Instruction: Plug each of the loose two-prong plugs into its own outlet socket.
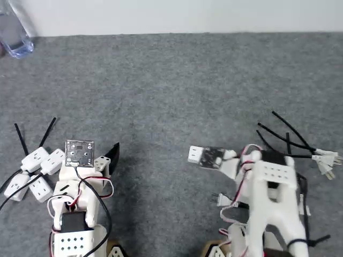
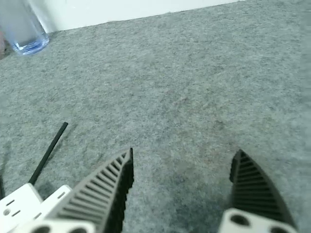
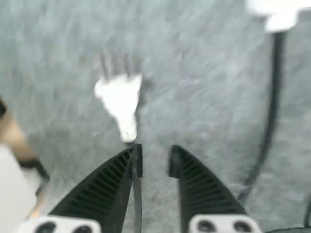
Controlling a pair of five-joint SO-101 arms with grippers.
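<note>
Two-prong plug (image 3: 119, 99), probably light and rigid, lies at tabletop's (image 1: 171, 96) five o'clock before right gripper (image 3: 154, 162), jaws slightly apart; pinch its body; left gripper (image 2: 180, 165) jaws gape.

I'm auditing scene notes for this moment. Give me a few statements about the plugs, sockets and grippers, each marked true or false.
1. The left gripper is wide open above the grey mat. True.
2. The right gripper is clamped on a socket. False: it is open, and a white plug lies loose just ahead of it.
3. The white sockets lie beside the left arm. True.
4. The glass stands between the two arms. False: it stands in the far corner on the left arm's side, by the wall.
5. Every plug sits in a socket. False: the white plug lies loose, and the other plugs lie at the far right, apart from the sockets.
</note>
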